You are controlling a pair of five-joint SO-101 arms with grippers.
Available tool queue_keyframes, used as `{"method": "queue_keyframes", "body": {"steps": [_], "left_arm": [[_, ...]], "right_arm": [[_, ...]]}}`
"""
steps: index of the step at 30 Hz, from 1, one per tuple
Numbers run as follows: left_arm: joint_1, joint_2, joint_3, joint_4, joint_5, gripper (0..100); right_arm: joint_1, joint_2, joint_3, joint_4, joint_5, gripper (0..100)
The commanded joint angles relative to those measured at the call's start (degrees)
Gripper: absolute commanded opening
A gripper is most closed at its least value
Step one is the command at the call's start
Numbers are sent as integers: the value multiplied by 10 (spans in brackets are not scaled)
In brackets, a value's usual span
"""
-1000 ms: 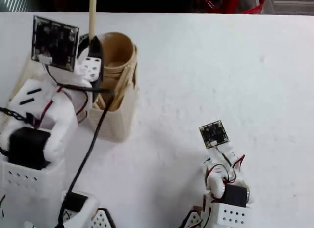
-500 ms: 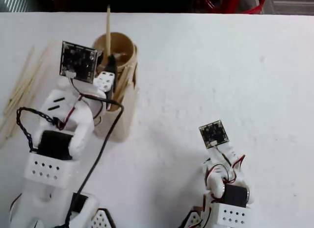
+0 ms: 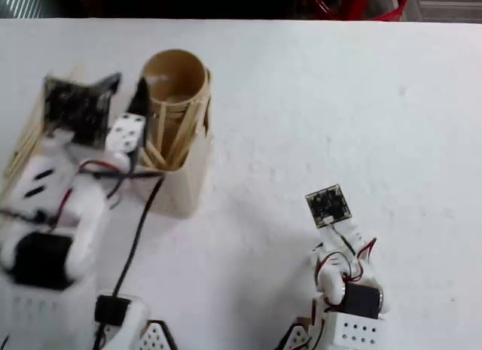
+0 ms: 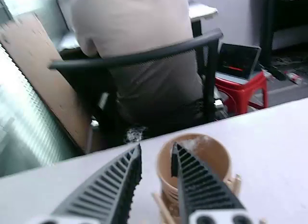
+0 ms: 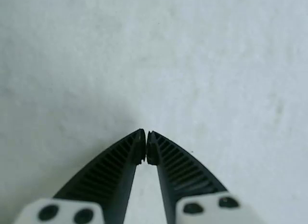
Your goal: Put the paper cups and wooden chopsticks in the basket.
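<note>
A brown paper cup (image 3: 175, 75) stands in the far end of the cream basket (image 3: 181, 188), and several wooden chopsticks (image 3: 181, 128) lean inside against it. More loose chopsticks (image 3: 22, 139) lie on the table at the far left. My left gripper (image 3: 139, 100) hangs just left of the cup, beside the basket. In the left wrist view it (image 4: 156, 156) is open with nothing between its fingers, and the cup (image 4: 211, 154) sits right behind them. My right gripper (image 5: 146, 139) is shut and empty over bare white table.
The right arm (image 3: 343, 286) sits folded at the near edge, right of centre. The white table (image 3: 339, 101) stretches wide to the right of the basket. A black cable (image 3: 135, 237) runs from the left arm toward the near edge.
The left gripper held a chopstick upright, carried it over the cup, then let it go. It is now open and has swung left, off the basket. The right arm has not moved.
</note>
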Motion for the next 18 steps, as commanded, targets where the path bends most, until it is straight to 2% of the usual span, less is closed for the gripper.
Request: {"method": "queue_keyframes", "body": {"steps": [1,4,8,12,15,18], "left_arm": [[-97,-33,-105,59,-37,116],[-229,-3,-136,79,-49,120],[-342,100,-135,79,-146,120],[-414,253,-142,78,-235,121],[-432,363,-158,83,-290,139],[-444,456,-192,76,-302,203]], "right_arm": [[2,-4,5,-9,2,19],[2,-4,5,-9,2,19],[2,-4,5,-9,2,19],[2,-4,5,-9,2,19],[2,-4,5,-9,2,19],[2,-4,5,-9,2,19]]}}
